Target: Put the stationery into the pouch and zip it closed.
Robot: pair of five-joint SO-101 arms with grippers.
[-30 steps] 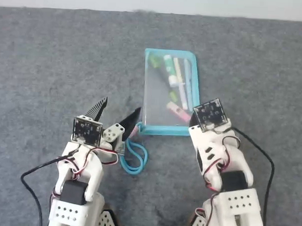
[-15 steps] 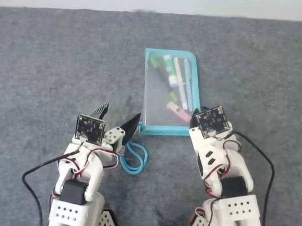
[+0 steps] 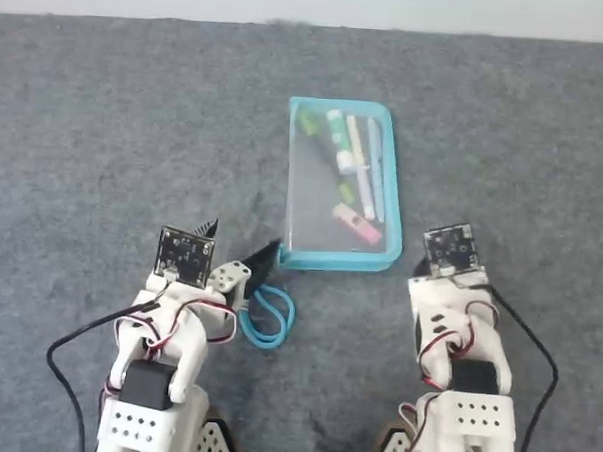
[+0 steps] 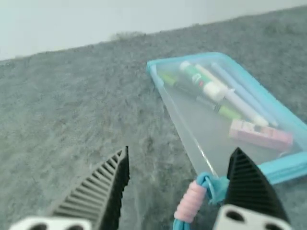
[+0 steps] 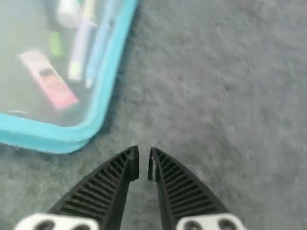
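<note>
on grey felt (image 3: pixel 106 127), clear teal-edged pouch (image 3: pixel 318 202); seemingly zipped

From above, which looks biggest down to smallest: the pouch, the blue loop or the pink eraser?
1. pouch
2. blue loop
3. pink eraser, seen inside the pouch

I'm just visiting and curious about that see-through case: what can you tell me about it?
The pouch lies flat on the grey mat: clear, soft-looking plastic with a turquoise border. Inside are pens and a pink eraser-like block. A blue cord loop trails from its near corner; the cord's pink bead sits between the open fingers of the left gripper, contact unclear.
</note>
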